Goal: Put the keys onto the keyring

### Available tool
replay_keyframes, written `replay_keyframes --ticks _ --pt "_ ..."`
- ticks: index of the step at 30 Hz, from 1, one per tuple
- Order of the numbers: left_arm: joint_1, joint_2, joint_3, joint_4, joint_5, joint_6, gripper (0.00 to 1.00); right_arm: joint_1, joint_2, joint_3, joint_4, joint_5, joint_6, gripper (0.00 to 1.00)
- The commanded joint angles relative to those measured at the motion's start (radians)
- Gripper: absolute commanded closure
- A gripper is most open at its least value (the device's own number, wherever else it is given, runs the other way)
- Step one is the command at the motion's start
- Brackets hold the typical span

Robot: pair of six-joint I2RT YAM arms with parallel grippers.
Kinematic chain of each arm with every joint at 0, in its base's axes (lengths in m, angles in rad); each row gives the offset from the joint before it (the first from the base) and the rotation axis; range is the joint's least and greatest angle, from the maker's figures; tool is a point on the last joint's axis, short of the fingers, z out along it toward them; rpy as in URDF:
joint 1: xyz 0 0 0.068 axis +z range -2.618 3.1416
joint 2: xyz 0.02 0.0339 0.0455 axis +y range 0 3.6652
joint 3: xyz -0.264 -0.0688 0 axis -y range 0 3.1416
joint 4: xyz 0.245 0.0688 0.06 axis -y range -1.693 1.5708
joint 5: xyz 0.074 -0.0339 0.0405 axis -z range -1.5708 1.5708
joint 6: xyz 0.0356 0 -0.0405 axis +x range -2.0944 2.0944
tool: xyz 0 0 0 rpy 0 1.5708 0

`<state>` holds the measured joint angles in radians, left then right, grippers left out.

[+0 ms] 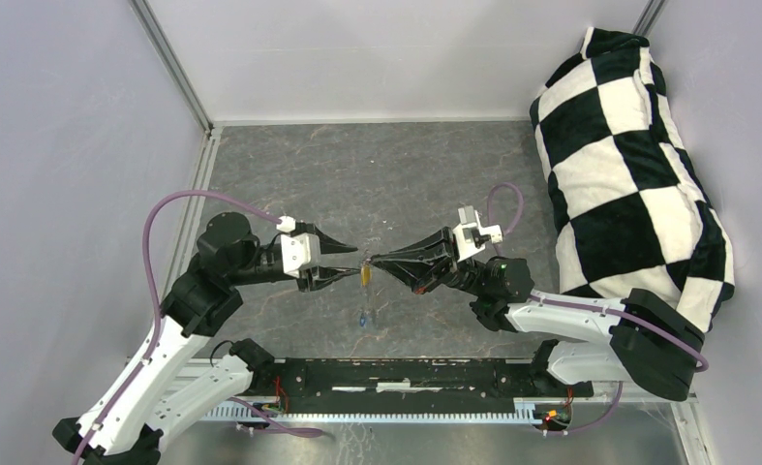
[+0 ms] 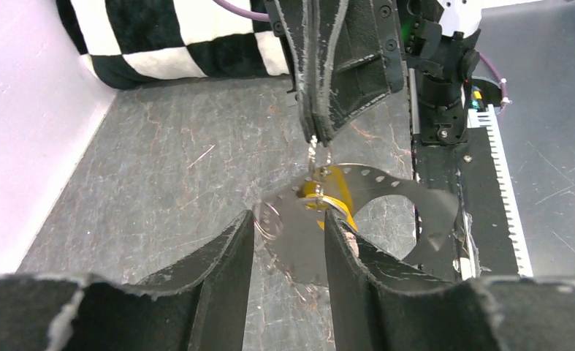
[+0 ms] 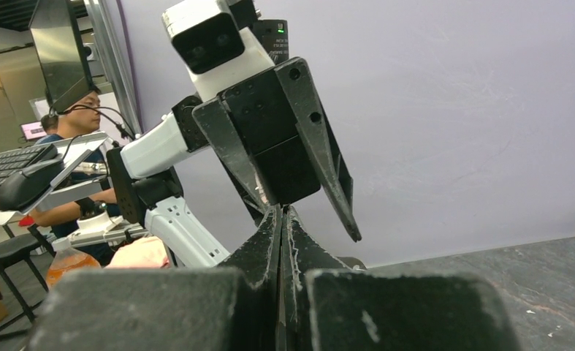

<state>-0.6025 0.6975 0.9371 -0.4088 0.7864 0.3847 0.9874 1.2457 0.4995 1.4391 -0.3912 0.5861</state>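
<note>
My left fingers (image 2: 240, 238): spread, thin grey-silver keyring band (image 2: 375, 183) sitting between them
My right fingers (image 2: 317, 135): pinched tight on its top

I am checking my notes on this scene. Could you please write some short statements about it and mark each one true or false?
1. The right end effector is shut. True.
2. The left end effector is clamped tightly shut. False: its jaws stand apart.
3. A black-and-white checked cushion lies on the right arm's side of the table. True.
4. The gold key lies beside the cushion. False: it is right at the tips of the two end effectors, far from the cushion.
5. The two end effectors point at each other, tip to tip. True.
</note>
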Motion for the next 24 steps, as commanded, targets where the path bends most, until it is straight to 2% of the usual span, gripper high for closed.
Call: replay_keyframes --ticks 1,8,13,16,19,22,24 --pt "-0.001 -0.001 0.022 0.077 -0.023 -0.088 0.53 0.009 0.01 0.03 0.057 -0.036 -0.002 1.0" --pt "0.0 0.022 0.007 0.088 0.145 -0.168 0.57 0.013 0.014 0.047 0.027 -0.046 -0.018 1.0" --pt "-0.001 0.026 0.005 0.058 0.153 -0.16 0.73 0.015 0.015 0.05 0.025 -0.047 -0.024 1.0" --pt "-0.001 0.024 0.006 0.063 0.14 -0.173 0.75 0.018 0.01 0.058 -0.016 -0.051 -0.044 1.0" --pt "-0.001 0.026 0.013 0.08 0.129 -0.209 0.75 0.021 -0.009 0.062 -0.094 -0.051 -0.088 1.0" --pt "0.0 0.029 0.021 0.077 0.133 -0.228 0.67 0.022 -0.043 0.054 -0.19 -0.045 -0.149 1.0" --pt "-0.001 0.03 0.025 0.066 0.141 -0.226 0.65 0.022 -0.068 0.04 -0.229 -0.036 -0.175 1.0"
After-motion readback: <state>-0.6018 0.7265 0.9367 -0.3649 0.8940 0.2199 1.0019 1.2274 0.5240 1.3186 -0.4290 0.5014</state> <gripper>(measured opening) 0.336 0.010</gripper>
